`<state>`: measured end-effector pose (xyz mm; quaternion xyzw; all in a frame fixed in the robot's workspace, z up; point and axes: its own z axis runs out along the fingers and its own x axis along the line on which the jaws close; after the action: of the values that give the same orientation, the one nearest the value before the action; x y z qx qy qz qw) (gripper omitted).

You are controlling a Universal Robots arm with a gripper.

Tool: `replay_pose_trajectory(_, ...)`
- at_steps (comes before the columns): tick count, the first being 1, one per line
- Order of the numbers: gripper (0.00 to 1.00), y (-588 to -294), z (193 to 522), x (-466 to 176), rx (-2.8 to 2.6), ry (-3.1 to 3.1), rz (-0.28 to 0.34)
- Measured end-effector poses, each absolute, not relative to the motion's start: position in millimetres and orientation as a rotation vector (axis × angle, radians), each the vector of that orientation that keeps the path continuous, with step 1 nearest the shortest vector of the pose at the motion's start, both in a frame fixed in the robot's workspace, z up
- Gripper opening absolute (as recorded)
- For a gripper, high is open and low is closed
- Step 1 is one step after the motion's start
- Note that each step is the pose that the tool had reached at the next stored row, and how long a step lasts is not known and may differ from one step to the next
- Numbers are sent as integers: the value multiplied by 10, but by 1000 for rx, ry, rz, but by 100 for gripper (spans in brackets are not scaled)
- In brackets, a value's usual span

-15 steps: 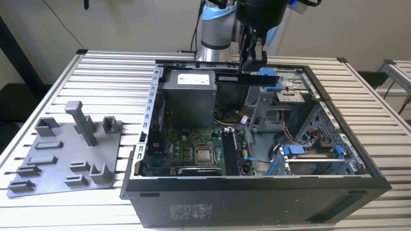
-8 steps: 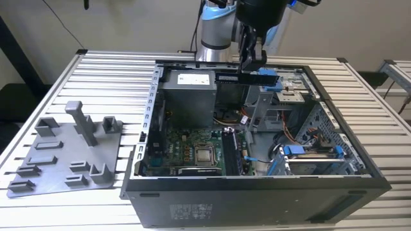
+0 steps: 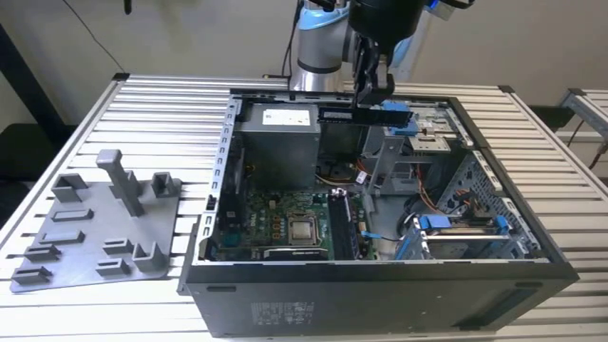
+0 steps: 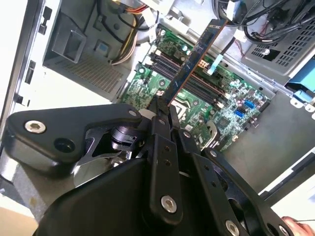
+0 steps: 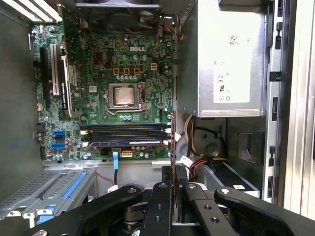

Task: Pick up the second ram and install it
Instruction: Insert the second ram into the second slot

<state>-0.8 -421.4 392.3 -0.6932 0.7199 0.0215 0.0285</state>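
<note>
Colour rundown: the motherboard [image 5: 93, 64] is bright green with black slots. The second ram [image 4: 194, 64] is near-black with a thin coppery edge, and the gripper [image 4: 161, 104] is plain matte black. The fixture plate [image 3: 95, 228] is flat grey, the table [image 3: 161, 107] white with ribbed stripes. The case [image 3: 380, 299] is dark grey, the power supply [image 5: 206, 29] silver, the drive clips [image 3: 456, 222] blue.

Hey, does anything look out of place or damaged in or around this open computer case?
Nothing stands out. The hand grips the second ram above the open case, no spill or damage shows on the motherboard, and the grey fixture plate lies flat on the table.
</note>
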Motion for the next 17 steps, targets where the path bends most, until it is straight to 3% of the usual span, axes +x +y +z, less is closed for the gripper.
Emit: replay_pose_trajectory(17,14,-4223,3914,-9,-1946,2389,59)
